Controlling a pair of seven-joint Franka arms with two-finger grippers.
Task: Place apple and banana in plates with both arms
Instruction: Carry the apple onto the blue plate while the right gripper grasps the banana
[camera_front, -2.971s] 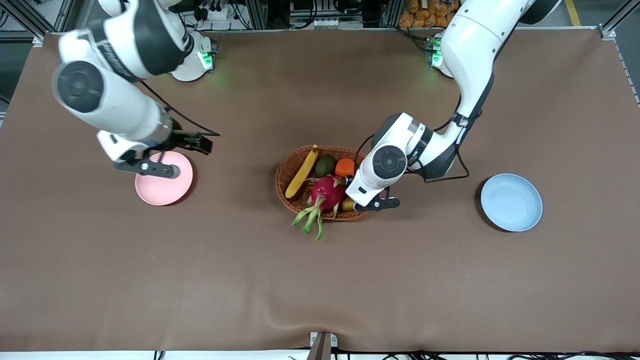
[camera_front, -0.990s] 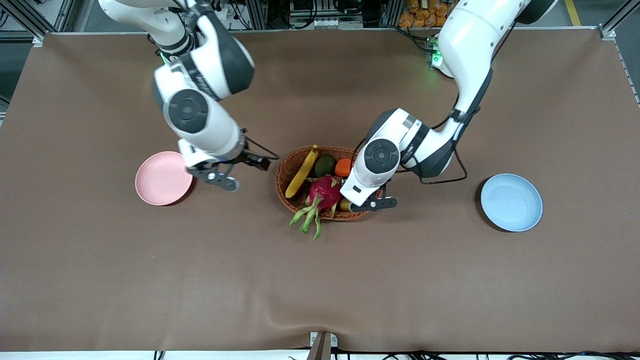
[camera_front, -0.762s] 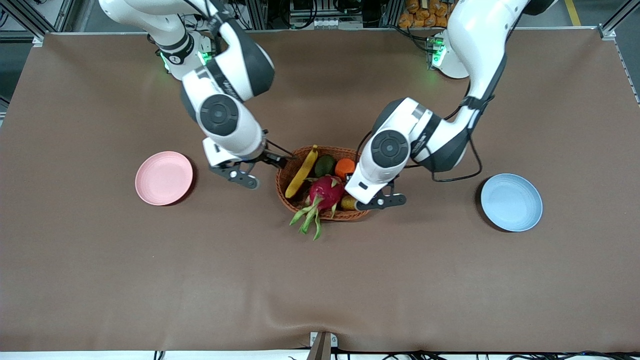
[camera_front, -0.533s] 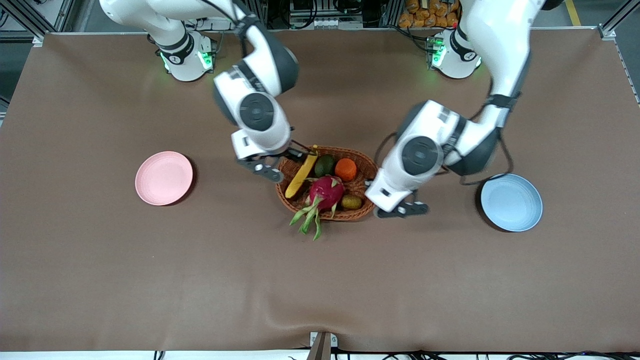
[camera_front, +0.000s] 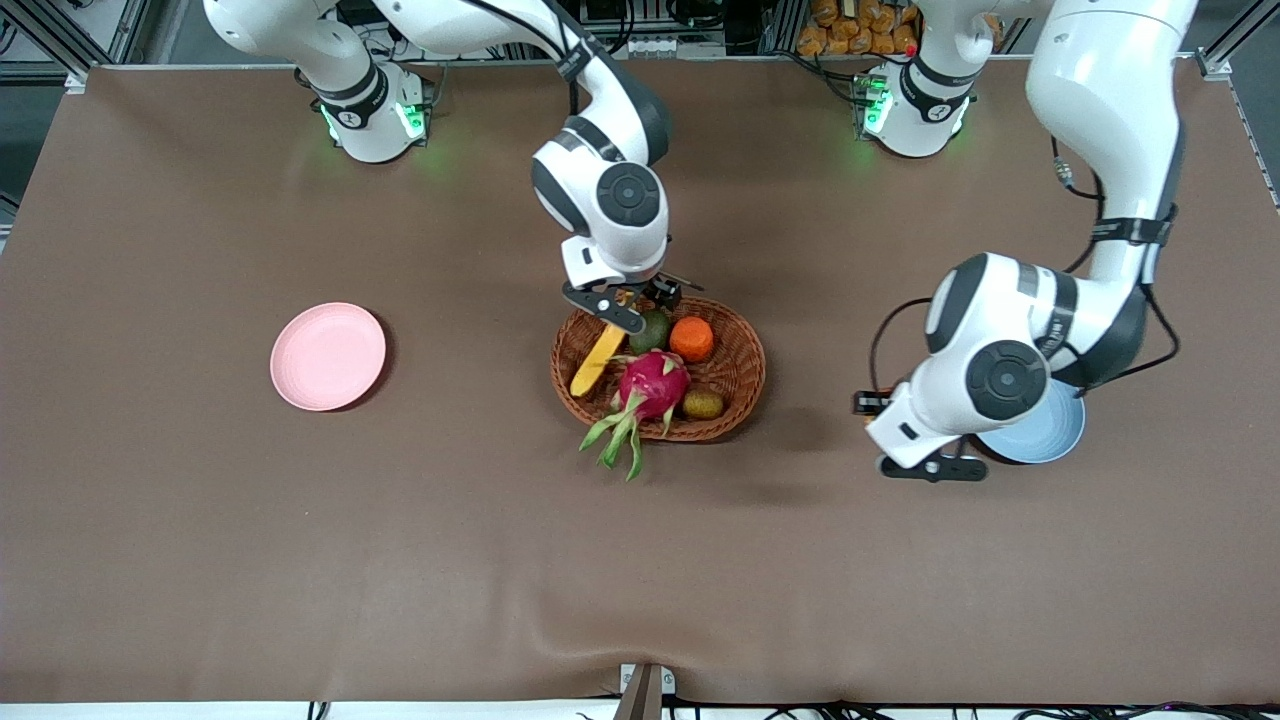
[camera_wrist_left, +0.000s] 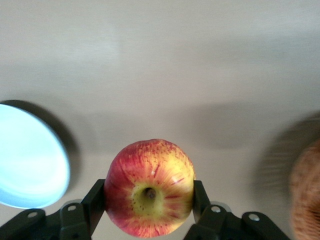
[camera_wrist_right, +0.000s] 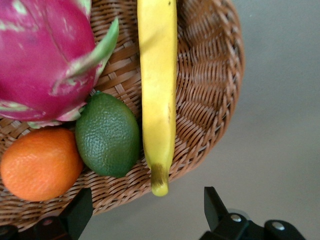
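Beside the light blue plate (camera_front: 1055, 440), the apple (camera_wrist_left: 149, 187) is carried clamped in the left hand (camera_wrist_left: 149, 210) for placing there, while the right hand (camera_wrist_right: 148, 210), spread wide, is hung over the banana (camera_wrist_right: 157, 90) in the wicker basket (camera_front: 735, 375), crowded by the avocado (camera_wrist_right: 107, 135), the orange (camera_wrist_right: 40, 162) and the dragon fruit (camera_wrist_right: 42, 60), with the pink plate (camera_front: 328, 356) lying bare on the bench (camera_front: 300, 560).

Two plates are counted, one pink (camera_front: 327, 357) and one blue (camera_front: 1045, 438); one basket (camera_front: 737, 370), one banana (camera_front: 597, 361), one apple (camera_wrist_left: 149, 187), one orange (camera_front: 691, 339), one dragon fruit (camera_front: 651, 385), one avocado (camera_front: 652, 331), one kiwi (camera_front: 704, 404), and two arms

High front overview; two close wrist views
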